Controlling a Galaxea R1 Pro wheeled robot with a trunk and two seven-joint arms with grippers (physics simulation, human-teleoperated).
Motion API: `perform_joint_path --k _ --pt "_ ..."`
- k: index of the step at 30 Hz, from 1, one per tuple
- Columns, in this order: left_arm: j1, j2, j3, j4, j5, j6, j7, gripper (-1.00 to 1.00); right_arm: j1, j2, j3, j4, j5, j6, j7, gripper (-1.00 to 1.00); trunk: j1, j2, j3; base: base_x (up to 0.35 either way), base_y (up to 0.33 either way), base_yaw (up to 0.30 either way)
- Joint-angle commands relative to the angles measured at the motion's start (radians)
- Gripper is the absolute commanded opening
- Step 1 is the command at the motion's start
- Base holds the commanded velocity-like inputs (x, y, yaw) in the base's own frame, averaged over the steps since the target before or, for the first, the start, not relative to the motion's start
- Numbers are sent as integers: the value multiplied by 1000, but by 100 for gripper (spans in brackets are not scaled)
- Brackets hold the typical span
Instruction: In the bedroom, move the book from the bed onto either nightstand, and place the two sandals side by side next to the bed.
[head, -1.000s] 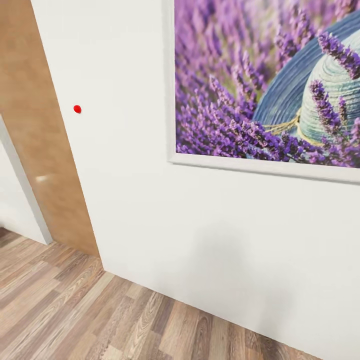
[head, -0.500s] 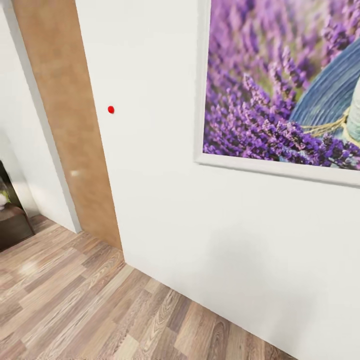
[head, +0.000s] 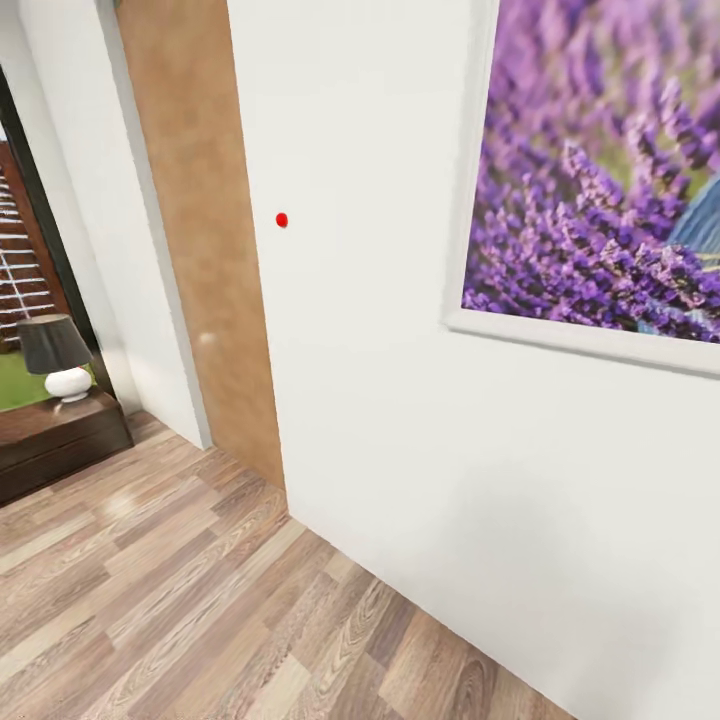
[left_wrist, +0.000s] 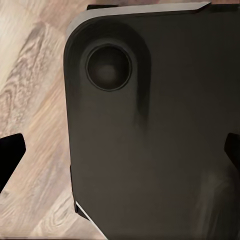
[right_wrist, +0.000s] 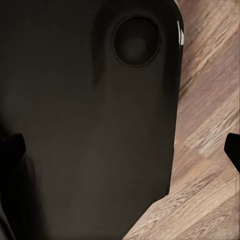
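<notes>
Lamp (head: 55, 356) on nightstand (head: 60, 440), left of wall (head: 380, 400)

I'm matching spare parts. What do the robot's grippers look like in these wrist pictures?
Little shows. The left gripper and right gripper each appear as two plain black fingertips at the picture's edges, wide apart. No cables or markings are visible. Behind them sits the robot's dark, rounded base over wood floor.
</notes>
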Motion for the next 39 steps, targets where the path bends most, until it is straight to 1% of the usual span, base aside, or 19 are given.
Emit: perform_joint_path --k 1,39 --pt "0 0 1 -1 0 1 0 100 0 0 -1 0 0 2 2 100 0 0 -1 0 0 293" --pt "0 0 1 -1 0 1 0 100 0 0 -2 -1 0 1 2 100 0 0 -1 0 0 293"
